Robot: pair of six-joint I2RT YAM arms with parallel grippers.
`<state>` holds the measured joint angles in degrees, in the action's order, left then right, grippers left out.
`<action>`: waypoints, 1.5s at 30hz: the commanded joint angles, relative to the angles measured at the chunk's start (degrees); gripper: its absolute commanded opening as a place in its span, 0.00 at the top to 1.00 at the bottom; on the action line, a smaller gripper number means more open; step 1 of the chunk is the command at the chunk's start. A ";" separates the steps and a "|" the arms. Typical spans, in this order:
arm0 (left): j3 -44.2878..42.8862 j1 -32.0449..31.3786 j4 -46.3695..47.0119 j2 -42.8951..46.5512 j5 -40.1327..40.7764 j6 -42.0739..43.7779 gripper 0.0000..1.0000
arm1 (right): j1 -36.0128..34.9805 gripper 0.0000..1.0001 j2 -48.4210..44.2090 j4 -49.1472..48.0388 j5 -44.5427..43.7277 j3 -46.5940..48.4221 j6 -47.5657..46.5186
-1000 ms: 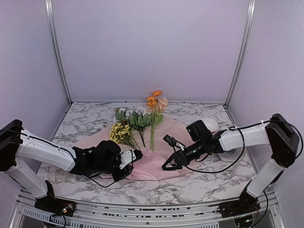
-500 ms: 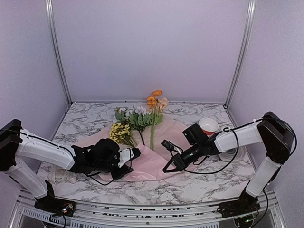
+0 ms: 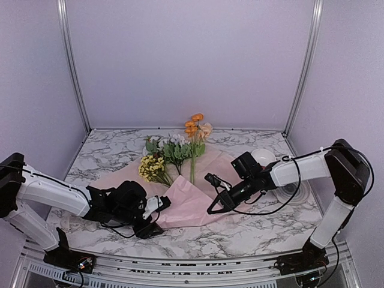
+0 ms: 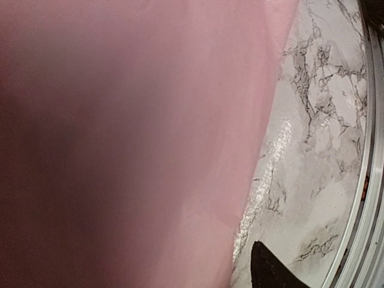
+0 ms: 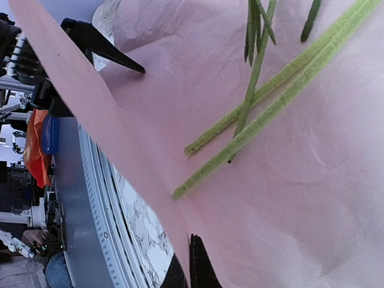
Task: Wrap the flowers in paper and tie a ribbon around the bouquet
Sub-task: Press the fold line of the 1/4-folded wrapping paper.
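The flowers (image 3: pixel 177 148) lie heads to the rear on the pink paper (image 3: pixel 192 207), and their green stems (image 5: pixel 264 114) show in the right wrist view. My right gripper (image 3: pixel 212 209) is shut on the paper's near right edge, which sits pinched between its two black fingertips (image 5: pixel 201 270) and is raised into a fold. My left gripper (image 3: pixel 157 211) lies low at the paper's near left corner, open. Paper drapes over its camera, so only one finger (image 4: pixel 270 271) shows. A pale heap (image 3: pixel 77 223) under the left arm looks like the ribbon.
A white bowl stands behind the right arm, and a round pale disc (image 3: pixel 294 193) lies beside it. The metal front rail (image 5: pixel 90 198) runs close to the paper's near edge. The enclosure's walls close in three sides.
The right gripper moved onto the paper's near edge and shut on it. The left gripper let go, opened and sank back to the left. The paper's raised fold now leans toward the right gripper.
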<state>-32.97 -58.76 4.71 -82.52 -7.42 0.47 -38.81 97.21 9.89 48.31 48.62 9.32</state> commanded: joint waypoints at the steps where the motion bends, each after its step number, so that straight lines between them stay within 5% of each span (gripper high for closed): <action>1: -1.04 0.05 -4.48 -2.76 -0.56 -4.73 0.46 | 0.99 1.00 0.50 3.09 -1.26 3.06 -2.24; 12: -2.01 0.18 -8.32 -4.52 -8.51 -8.79 0.48 | 1.96 1.00 2.01 6.19 -2.14 4.29 -2.90; 17: -2.44 0.12 -10.35 4.25 -3.57 -8.78 0.37 | 1.99 1.00 2.69 6.62 -2.09 5.04 -2.85; 23: -2.29 0.32 -10.72 6.72 0.10 -10.13 0.41 | 1.98 1.00 3.59 7.46 -2.72 6.54 -3.00; 28: -3.33 0.49 -12.21 1.99 1.27 -12.30 0.53 | 1.98 1.00 3.77 8.14 -3.13 7.25 -3.41; 32: -4.58 1.37 -13.42 -1.25 10.66 -15.46 0.89 | 1.98 1.00 4.01 8.11 -3.21 7.45 -3.45; 39: -5.11 1.63 -11.66 -2.84 6.26 -14.48 1.00 | 2.07 1.00 6.25 8.01 -3.58 8.77 -3.76; 45: -3.60 1.66 -11.91 -1.65 5.40 -14.96 1.00 | 2.16 0.56 3.91 10.38 -3.25 8.59 -4.72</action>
<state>-36.86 -57.36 -6.35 -84.82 -1.50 -14.04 -37.26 102.91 18.31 45.30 55.57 5.78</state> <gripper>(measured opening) 0.004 0.343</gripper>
